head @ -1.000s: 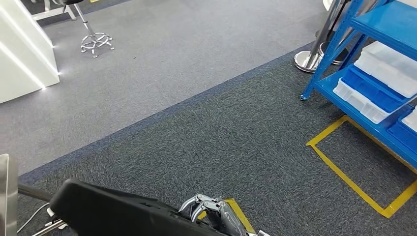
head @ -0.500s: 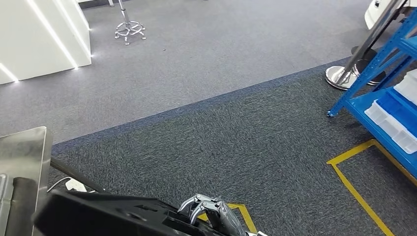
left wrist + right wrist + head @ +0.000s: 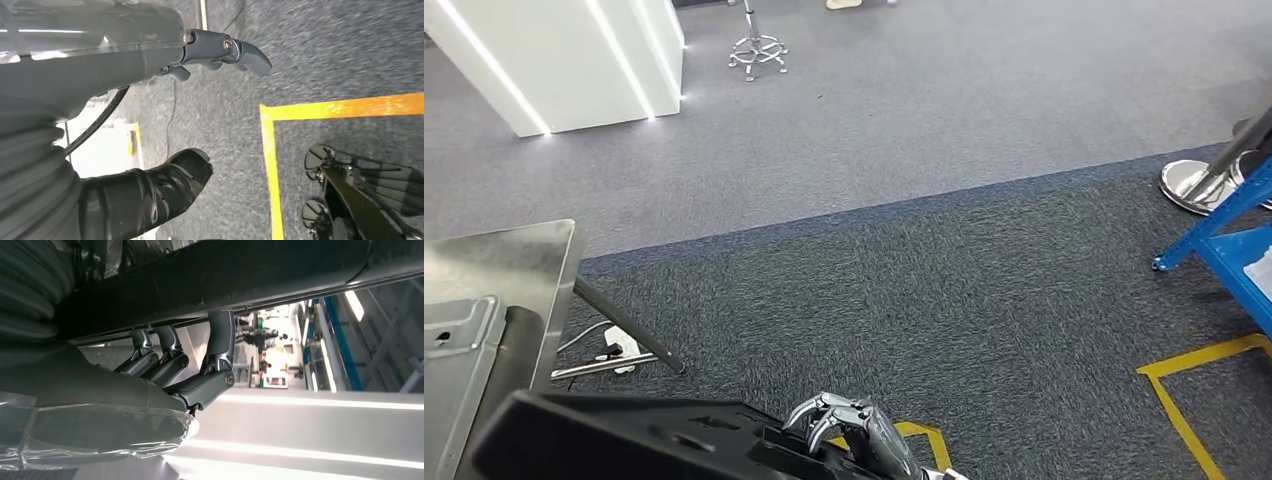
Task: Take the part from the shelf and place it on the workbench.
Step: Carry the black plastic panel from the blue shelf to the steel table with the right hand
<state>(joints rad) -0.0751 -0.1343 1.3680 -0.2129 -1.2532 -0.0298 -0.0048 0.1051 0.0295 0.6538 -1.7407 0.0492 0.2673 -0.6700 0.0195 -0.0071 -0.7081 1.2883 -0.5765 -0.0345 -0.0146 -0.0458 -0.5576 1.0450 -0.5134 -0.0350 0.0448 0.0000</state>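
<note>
1. I see the black part [image 3: 644,440] low in my head view, a flat dark moulded panel lying across the bottom left of the picture, carried over the carpet and not yet on the workbench.
2. My right hand [image 3: 854,430] holds it at its right end; the silver fingers [image 3: 829,408] curl over the panel's edge.
3. In the right wrist view the right hand [image 3: 165,375] has its fingers [image 3: 220,350] hooked up against the dark underside of the part [image 3: 225,275], so it is gripping it.
4. My left hand [image 3: 150,115] hangs over the floor, thumb and fingers apart, nothing between them.
5. The steel workbench [image 3: 494,270] sits at the left edge of the head view, just beyond the part's left end, with a dark leg slanting to the floor.
6. A white power strip [image 3: 619,348] lies on the carpet under that leg.
7. Yellow floor tape [image 3: 1194,365] marks a box on the dark carpet at right; another corner of it sits just beside the right hand.
8. The blue shelf [image 3: 1224,235] corner shows at the far right, with a chrome post base [image 3: 1189,185] behind it.
9. A white counter [image 3: 574,60] and a stool base [image 3: 759,50] stand close together on the lighter carpet at top.
</note>
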